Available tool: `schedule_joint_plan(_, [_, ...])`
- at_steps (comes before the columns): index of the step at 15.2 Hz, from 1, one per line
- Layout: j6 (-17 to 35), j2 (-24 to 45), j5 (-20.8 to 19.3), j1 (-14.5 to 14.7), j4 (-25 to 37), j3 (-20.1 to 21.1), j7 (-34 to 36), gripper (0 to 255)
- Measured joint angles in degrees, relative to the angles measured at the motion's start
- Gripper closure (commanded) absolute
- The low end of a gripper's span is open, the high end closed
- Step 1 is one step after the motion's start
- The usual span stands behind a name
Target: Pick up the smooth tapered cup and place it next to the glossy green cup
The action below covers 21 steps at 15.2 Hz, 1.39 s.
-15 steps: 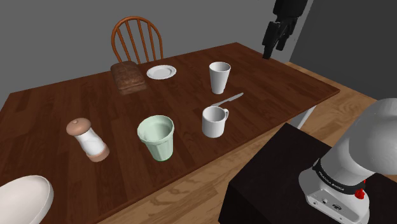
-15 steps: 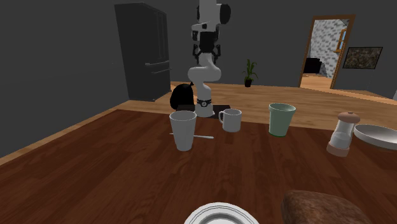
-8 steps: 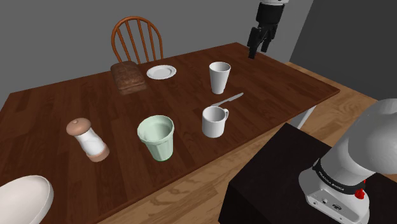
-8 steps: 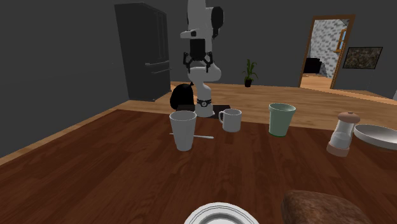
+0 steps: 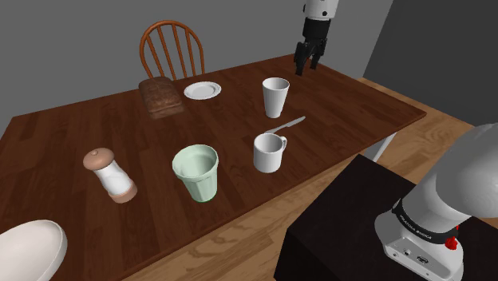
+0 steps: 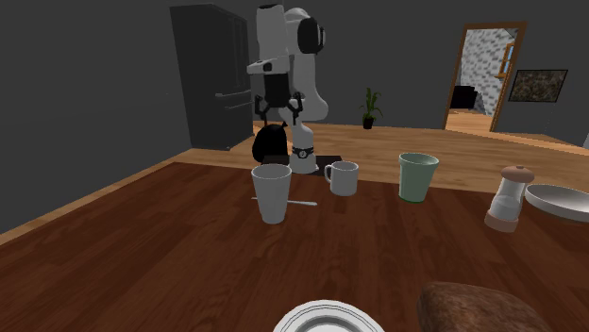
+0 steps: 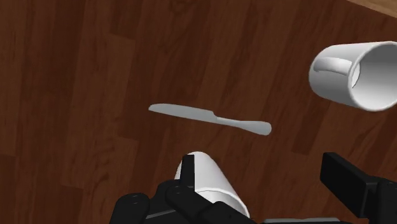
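Observation:
The smooth tapered cup (image 5: 275, 96) (image 6: 271, 193) is plain white and stands upright on the dark wooden table (image 5: 72, 132). The pale green cup (image 5: 197, 172) (image 6: 416, 176) stands nearer the front edge, apart from it. My black gripper (image 5: 307, 61) (image 6: 274, 115) hangs high above the table, up and to the right of the tapered cup in the shoulder view. It is open and holds nothing. From the wrist, the tapered cup (image 7: 212, 181) lies far below, close to one finger (image 7: 187, 169), untouched.
A white mug (image 5: 269, 152) (image 7: 354, 75) and a grey knife (image 5: 286, 124) (image 7: 210, 118) lie between the two cups. A shaker (image 5: 109, 176), a bread loaf (image 5: 160, 96), a small plate (image 5: 202, 90) and a white bowl (image 5: 28, 251) share the table. A wooden chair (image 5: 171, 48) stands behind.
The arm has swung towards the shoulder view's left, bringing the gripper closer above the tapered cup. The fingers stayed open. Nothing on the table moved.

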Motion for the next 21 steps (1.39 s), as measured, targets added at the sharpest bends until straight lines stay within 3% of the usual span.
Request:
schedule_joint_plan(6, [1.84,13.86,3.71,-1.31,10.45,-2.23,-5.11,0])
schedule_joint_plan(14, [-0.34,32.5,8.86,-4.41,28.74,-2.63,-9.74,0])
schedule_joint_plan(21, [3.78,34.9,9.67,-4.52,26.8,-2.35,-10.59,0])
